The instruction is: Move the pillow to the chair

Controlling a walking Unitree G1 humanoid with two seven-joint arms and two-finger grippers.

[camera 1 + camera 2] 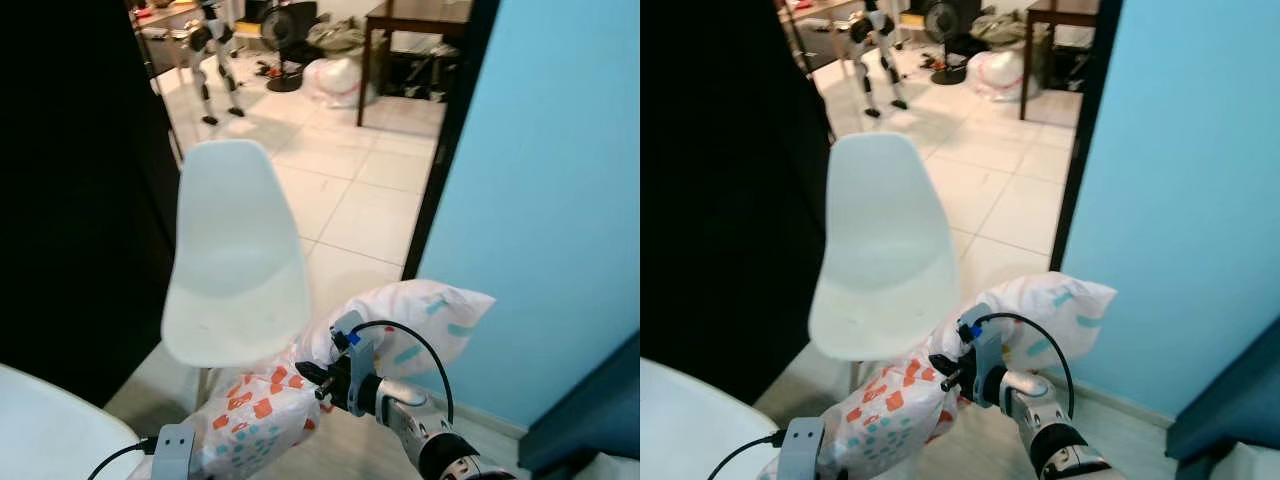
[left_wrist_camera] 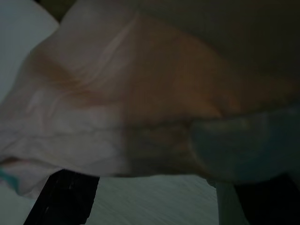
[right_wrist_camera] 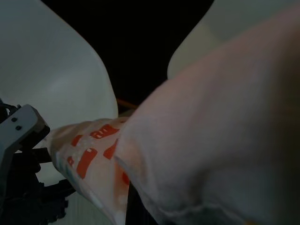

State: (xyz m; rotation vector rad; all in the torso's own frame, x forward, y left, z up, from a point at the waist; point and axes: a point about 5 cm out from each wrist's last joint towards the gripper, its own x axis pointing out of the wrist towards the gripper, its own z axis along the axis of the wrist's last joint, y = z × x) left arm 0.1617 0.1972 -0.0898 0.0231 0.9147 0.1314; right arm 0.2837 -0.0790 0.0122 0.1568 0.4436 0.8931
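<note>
The pillow is white with orange and teal prints and hangs in the air low in front of me, between my two arms. Its left end reaches the front edge of the white shell chair, which stands just beyond it with a bare seat. My right gripper presses into the pillow's middle from the right, with fabric bunched around its black fingers. My left gripper is open at the lower left end. In the left wrist view its black fingers stand apart with bare floor between them.
A second white curved surface sits at the near left. A black panel rises on the left and a blue wall on the right. Tiled floor runs back to a legged robot, bags and a dark table.
</note>
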